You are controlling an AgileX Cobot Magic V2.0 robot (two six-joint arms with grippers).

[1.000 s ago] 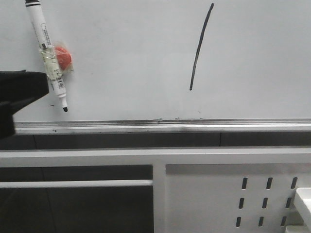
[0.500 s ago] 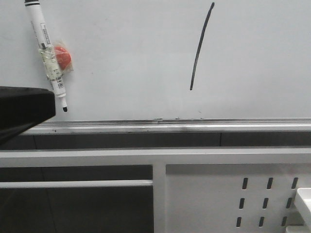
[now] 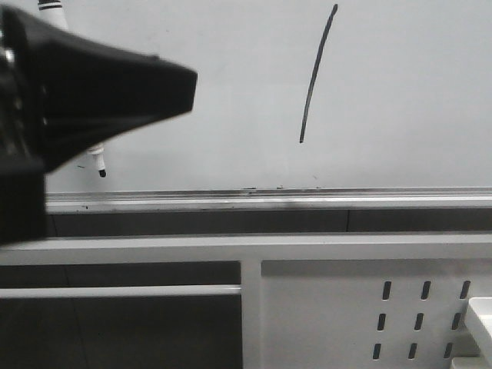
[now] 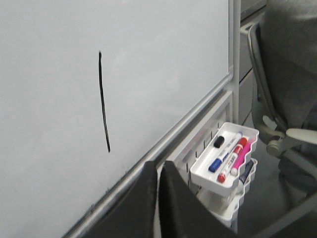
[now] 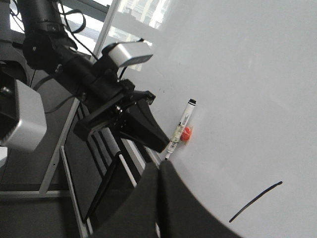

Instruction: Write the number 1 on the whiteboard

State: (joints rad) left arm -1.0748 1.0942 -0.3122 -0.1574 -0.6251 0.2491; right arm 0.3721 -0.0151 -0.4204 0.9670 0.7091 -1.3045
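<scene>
The number 1 (image 3: 315,77) is a thin, slightly slanted black stroke on the whiteboard (image 3: 400,100). It also shows in the left wrist view (image 4: 103,99) and the right wrist view (image 5: 255,202). My left gripper (image 3: 188,83) is a big black shape at the left of the front view, in front of the board. Its jaws are shut and empty (image 4: 158,167). In the right wrist view it (image 5: 161,144) is beside the marker pen (image 5: 181,129). My right gripper (image 5: 158,166) is shut and empty, and out of the front view.
The white marker pen with a red blob hangs on the board, mostly hidden in the front view except its tip (image 3: 99,165). A metal rail (image 3: 269,198) runs under the board. A white tray (image 4: 225,179) holds several markers. An office chair (image 4: 282,99) stands beyond it.
My left gripper has risen and moved right in the front view and now covers most of the marker pen. The stroke is unchanged.
</scene>
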